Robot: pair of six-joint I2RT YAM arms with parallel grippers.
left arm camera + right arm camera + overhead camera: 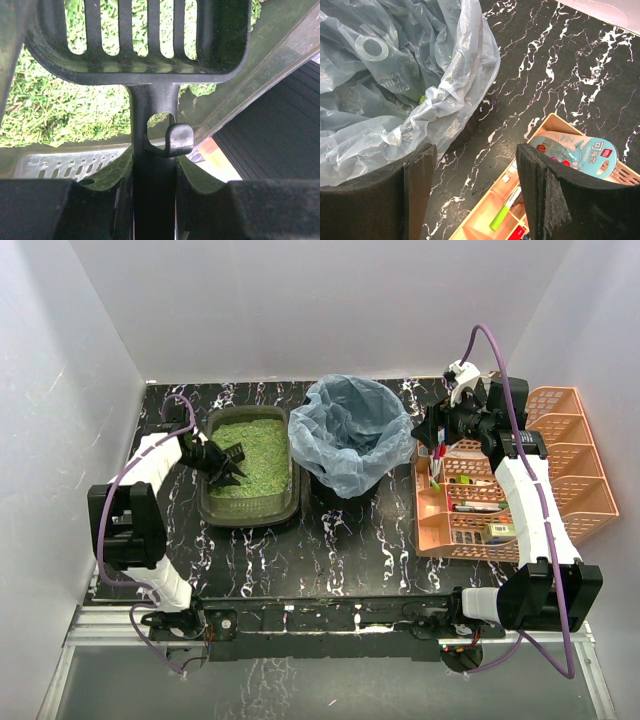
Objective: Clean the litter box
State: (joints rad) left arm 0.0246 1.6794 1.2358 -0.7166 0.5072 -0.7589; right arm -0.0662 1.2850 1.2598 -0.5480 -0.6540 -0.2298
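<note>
The dark olive-green litter box (213,502) with green granular litter (250,455) sits at the left of the table. My left gripper (212,460) is shut on the handle of a black slatted scoop (232,462), held over the litter at the box's left side. In the left wrist view the scoop (150,65) hangs just above the litter (55,110), its handle clamped between my fingers (107,200). My right gripper (432,430) is open and empty, above the gap between the bin and the organiser; its fingers (540,195) frame bare tabletop.
A round bin lined with a translucent blue bag (352,430) stands right of the litter box; the bag also shows in the right wrist view (395,75). An orange slatted organiser (563,435) with pens and small items fills the right side. White walls enclose the table.
</note>
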